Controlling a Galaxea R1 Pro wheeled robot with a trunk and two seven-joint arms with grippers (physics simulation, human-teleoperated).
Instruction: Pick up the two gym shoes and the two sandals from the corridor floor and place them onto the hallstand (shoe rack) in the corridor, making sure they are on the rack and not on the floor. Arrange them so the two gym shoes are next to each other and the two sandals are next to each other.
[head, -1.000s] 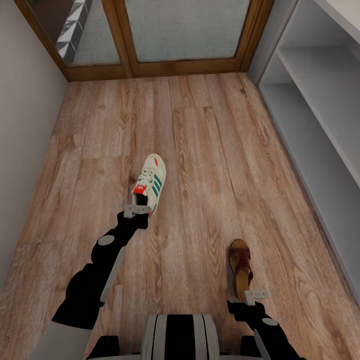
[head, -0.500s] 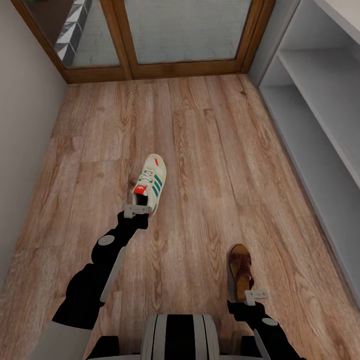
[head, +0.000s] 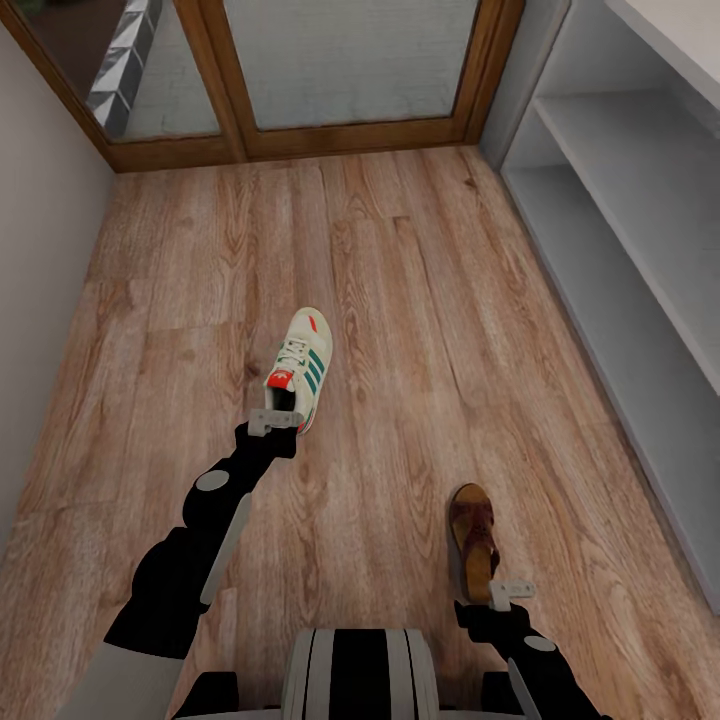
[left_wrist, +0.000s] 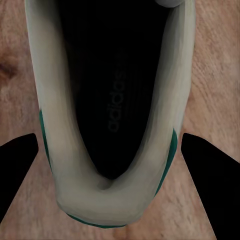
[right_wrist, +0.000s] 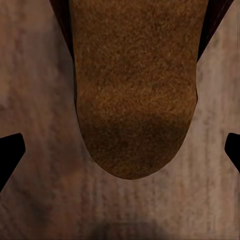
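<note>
One gym shoe is held off the floor (head: 420, 260), left of centre, toe pointing away from the robot. Left gripper (head: 273, 421) holds the shoe's heel; in the left wrist view its fingertips (left_wrist: 17, 167) stand one on each side of the heel opening (left_wrist: 112, 115), gripping the heel. One sandal (head: 473, 540) lies nearer the robot, to the right, apart from the shoe. Right gripper (head: 511, 592) sits just behind the sandal's heel; in the right wrist view the jaws are spread wide, the tan footbed (right_wrist: 132, 95) between them. Along the right wall stands the hallstand (head: 640, 190), its shelves bare.
</note>
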